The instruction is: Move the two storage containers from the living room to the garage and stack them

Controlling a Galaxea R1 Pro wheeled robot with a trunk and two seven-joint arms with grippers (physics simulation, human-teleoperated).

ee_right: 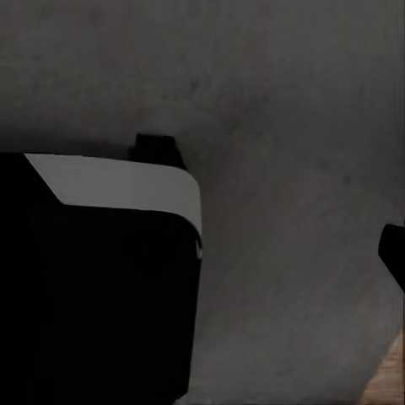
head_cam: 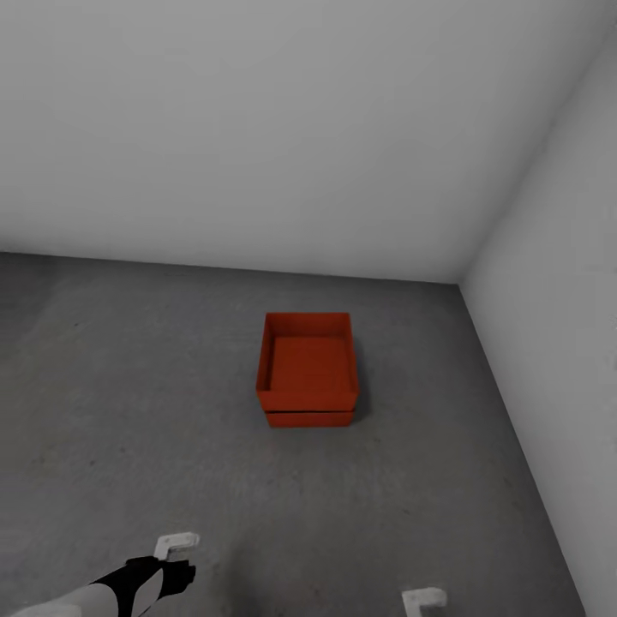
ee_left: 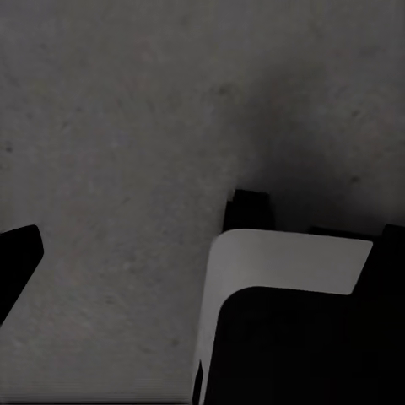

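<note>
Both bins (head_cam: 307, 370) sit stacked on the floor (head_cam: 128, 386); my claws are open and empty. Rolling forward could knock the stack askew.

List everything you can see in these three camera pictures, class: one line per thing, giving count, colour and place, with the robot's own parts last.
storage containers: two, orange-red, stacked one on the other on the floor near the room's far right corner.
floor: one, dark grey mottled concrete, across the lower half of the head view and behind both wrist views.
walls: two, pale grey, one straight ahead and one at the right, meeting in a corner.
wood strip: one, light brown, at a corner of the right wrist view.
left arm: one, black and white, at the head view's lower left, well short of the containers.
left gripper: one, white tip, holding nothing.
right gripper: one, white tip, at the bottom edge, holding nothing.
</note>
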